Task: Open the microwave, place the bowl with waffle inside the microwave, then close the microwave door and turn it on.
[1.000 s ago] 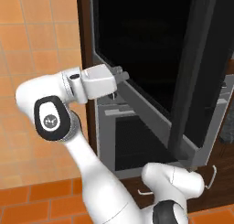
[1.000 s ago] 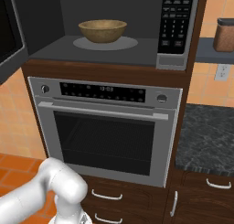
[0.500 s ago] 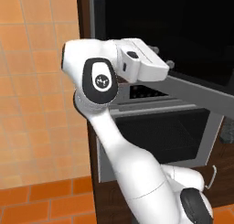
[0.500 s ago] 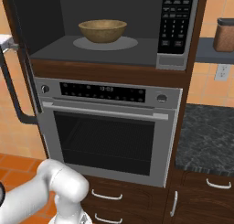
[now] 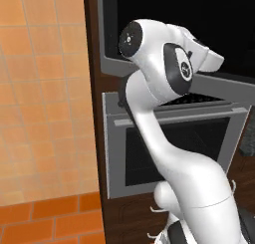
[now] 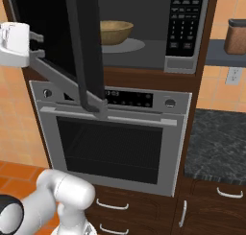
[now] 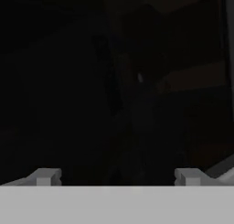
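White and boxy, the robot's hand sits at the far left of the right base view, its gripper (image 6: 34, 44) pointing right with 2 short dark fingers (image 6: 35, 36) set apart, 1 above the other. The fingertips are in front of the black glass of the microwave door (image 6: 53, 32); whether they touch it cannot be told. In the hand view the gripper (image 7: 116, 176) shows 2 pale tips spread wide, facing dark glass.

The microwave door is a large black glass panel hanging partly open, swung out toward the camera. Its dark vertical handle (image 6: 86, 52) runs down the free edge, just above the oven's control strip.

Behind the door, the microwave (image 6: 158, 28) cavity is open to view. A tan bowl (image 6: 115, 31) sits on the round plate inside. A black keypad (image 6: 184, 23) fills the microwave's right side.

Below it is a silver oven (image 6: 113, 143) with a dark window. To the right lies a dark stone counter (image 6: 216, 143), and a brown jar (image 6: 236, 36) stands on a shelf above.

In the left base view the white arm (image 5: 164, 68) rises in front of the microwave door (image 5: 169, 34).
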